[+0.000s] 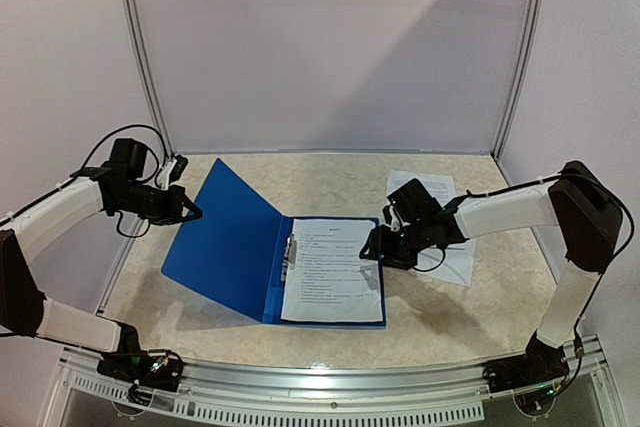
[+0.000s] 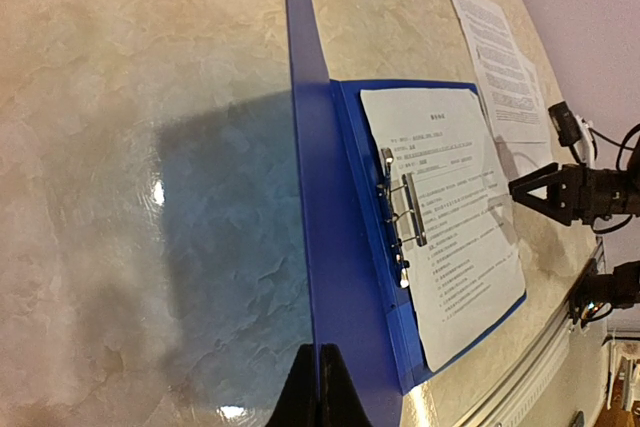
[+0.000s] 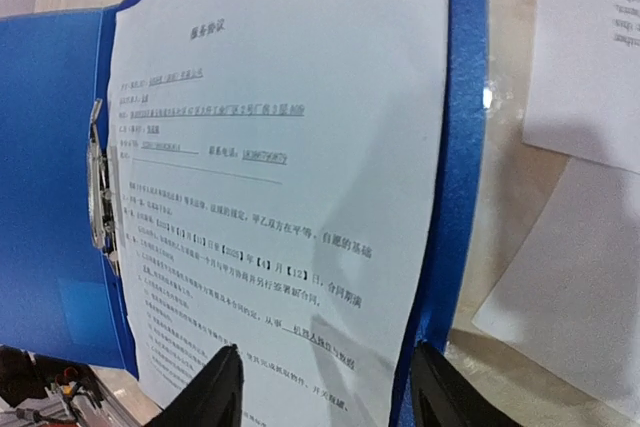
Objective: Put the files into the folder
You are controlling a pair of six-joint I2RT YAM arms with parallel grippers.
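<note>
Top external view: the flat royal-blue plastic folder (image 1: 235,247) lies open near the middle of the marbled beige table (image 1: 320,177), a little toward the near edge. Its right half lies flat and carries one white printed paper sheet (image 1: 335,267). Its left cover stands tilted up, because my left gripper (image 1: 188,211) is clenched on the far left edge of it. My right gripper (image 1: 378,245) hovers over the right edge of that sheet. The loose white sheets (image 1: 462,265) lie near the right edge of the table, partly under the right arm.

Left wrist view: I see the cover edge-on, pinched between my black fingertips (image 2: 300,402). The cover looks thin and a bit springy to me. I judge it would drop if I let go, so the hold at the edge should be firm. The metal clip (image 2: 400,212) sits at the spine, on the left border of the sheet.

Right wrist view: both fingers (image 3: 215,392) stand apart with nothing between them, above the lower right part of the sheet and the blue border of the folder. So this claw is released. Paper is light and floppy, and I think it slides easily on this smooth top. I would take the next sheet at a free corner or at an edge that lies over another sheet, not in the middle. For room, the table between the folder and the loose sheets is open and the way is short. The raised cover and the clip on the left are the edges to keep away from.
</note>
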